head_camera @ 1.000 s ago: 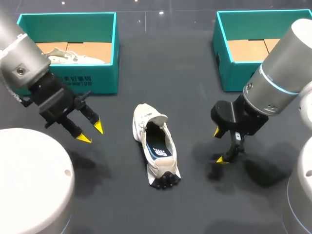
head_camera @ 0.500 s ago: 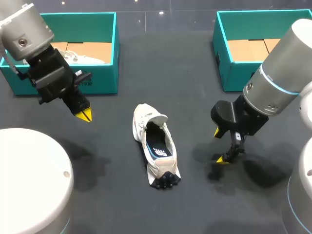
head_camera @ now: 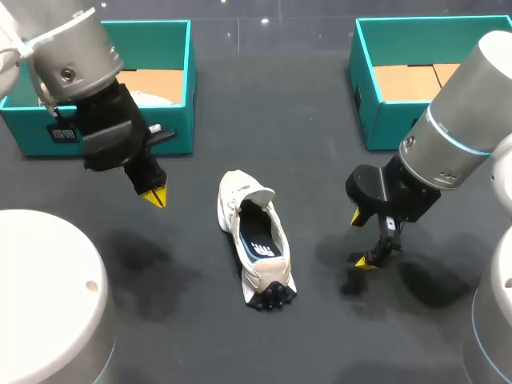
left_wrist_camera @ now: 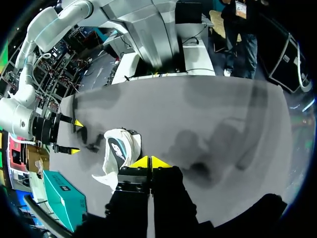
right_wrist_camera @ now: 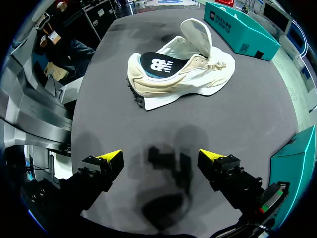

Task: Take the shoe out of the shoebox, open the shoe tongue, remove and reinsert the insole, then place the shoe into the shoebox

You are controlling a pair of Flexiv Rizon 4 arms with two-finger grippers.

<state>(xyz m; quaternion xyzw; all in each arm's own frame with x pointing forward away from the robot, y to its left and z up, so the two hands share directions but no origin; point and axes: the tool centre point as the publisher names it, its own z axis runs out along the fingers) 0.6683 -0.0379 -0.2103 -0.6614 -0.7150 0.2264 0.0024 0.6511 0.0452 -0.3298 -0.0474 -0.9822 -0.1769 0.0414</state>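
A cream shoe (head_camera: 254, 240) lies on the dark table between my arms, toe toward the far side, its tongue (head_camera: 258, 193) folded up and a dark insole (head_camera: 262, 240) showing inside. My left gripper (head_camera: 154, 194) hovers left of the shoe, shut and empty. In its wrist view the left gripper (left_wrist_camera: 150, 162) has its yellow tips pressed together, with the shoe (left_wrist_camera: 119, 153) just beside it. My right gripper (head_camera: 360, 238) stands open to the shoe's right, low over the table. From the right gripper (right_wrist_camera: 161, 156), the shoe (right_wrist_camera: 183, 74) lies ahead, nothing between the fingers.
A teal shoebox (head_camera: 112, 132) at the back left holds another pale shoe (head_camera: 120, 94). A second teal shoebox (head_camera: 382, 120) at the back right shows only its cardboard bottom. My right gripper (left_wrist_camera: 74, 136) shows beyond the shoe in the left wrist view.
My left gripper has shut with nothing in it and has turned and risen a little, staying left of the shoe. The right arm and shoe have not moved.
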